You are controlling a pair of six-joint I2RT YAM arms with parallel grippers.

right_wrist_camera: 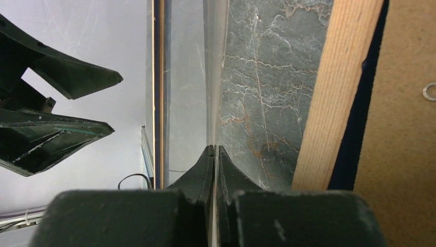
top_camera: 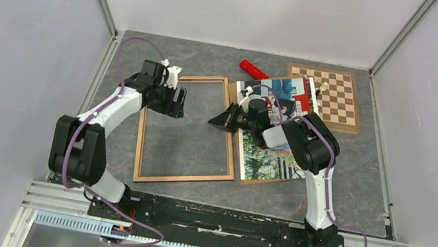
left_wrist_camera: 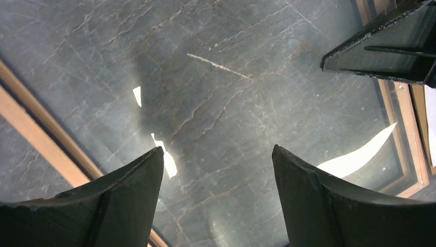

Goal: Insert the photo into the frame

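- Your left arm reaches forward from its base with the elbow bent. Its wrist sits over the far left corner of the frame (top_camera: pixel 184 177), and the left gripper (top_camera: pixel 178 104) points down and to the right.
- Your left claw stands wide apart with nothing between the fingers; it hovers above the frame's opening.
- The frame lies flat on the table (top_camera: pixel 361 181), light wood face up, left of centre.
- Your right arm rises from its base and folds back to the left, so the right gripper (top_camera: pixel 213 121) points at the frame's right rail.
- Your right claw is pressed together on the edge of a thin clear pane (right_wrist_camera: pixel 190 77).
- The photo (top_camera: pixel 263 164) lies face up beneath your right arm, just right of the frame and outside it.
- A chessboard (top_camera: pixel 334 99) sits at the far right, with a red object (top_camera: pixel 253 70) beyond the photo.
- Only your right wrist view shows the pane edge-on between the fingertips. It also shows the frame's dark blue side and a brown fibreboard panel (right_wrist_camera: pixel 406 154) with a metal ring (right_wrist_camera: pixel 429 91).
- Only your left wrist view shows white glare on the pane inside the frame, with the other claw at its upper right.
- From the top view you can barely make out the pane.
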